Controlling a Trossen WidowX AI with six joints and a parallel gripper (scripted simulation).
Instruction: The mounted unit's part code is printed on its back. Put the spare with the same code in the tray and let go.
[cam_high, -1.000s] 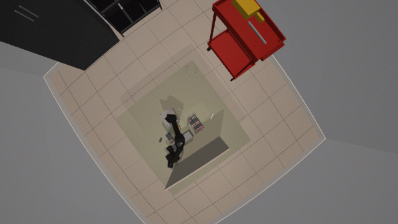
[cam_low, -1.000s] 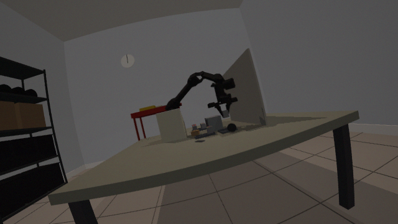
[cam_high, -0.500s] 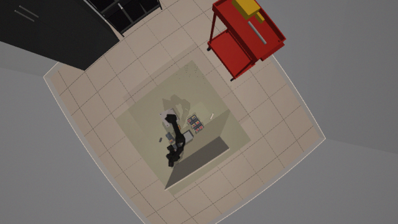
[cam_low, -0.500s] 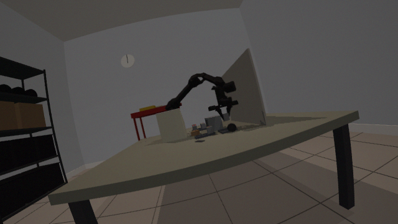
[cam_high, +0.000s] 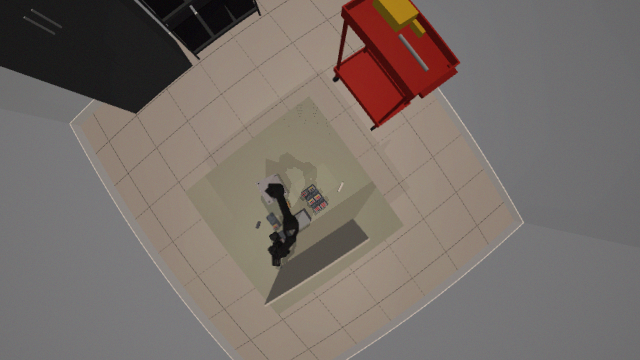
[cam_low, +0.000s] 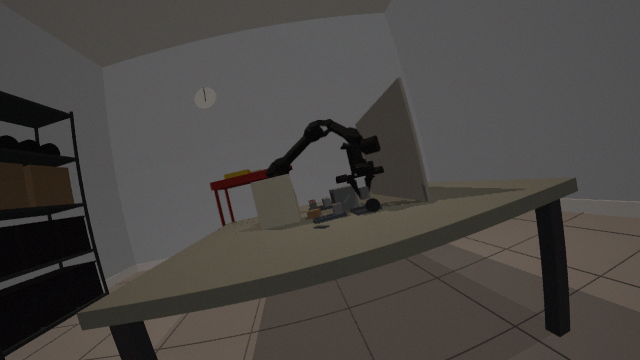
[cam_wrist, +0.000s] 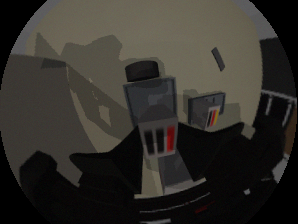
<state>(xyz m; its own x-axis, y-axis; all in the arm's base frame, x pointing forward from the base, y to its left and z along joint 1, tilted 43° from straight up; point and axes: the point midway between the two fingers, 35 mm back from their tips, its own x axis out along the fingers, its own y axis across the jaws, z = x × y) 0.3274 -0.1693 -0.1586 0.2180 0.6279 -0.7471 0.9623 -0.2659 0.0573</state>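
My gripper (cam_low: 364, 193) (cam_wrist: 154, 124) is shut on a small grey block (cam_wrist: 159, 141) whose visible face shows two black stripes and one red. It holds the block low over or near a shallow dark tray (cam_wrist: 134, 96) (cam_low: 359, 211). The wrist view does not show how much height lies between them. A second grey block (cam_wrist: 212, 118) (cam_low: 337, 207), with black, red and yellow stripes, stands at a dark holder (cam_wrist: 196, 106) (cam_low: 325, 219). Several striped blocks (cam_high: 317, 198) sit in a rack. No code is readable.
A black round object (cam_low: 372, 205) (cam_wrist: 142, 71) is at the tray's far end in the wrist view. A grey box (cam_low: 341, 194) (cam_high: 302, 218) stands close by. A tall panel (cam_low: 397, 145) (cam_high: 320, 260) rises beside the arm. A small dark piece (cam_wrist: 218, 59) (cam_high: 258, 225) lies on the table.
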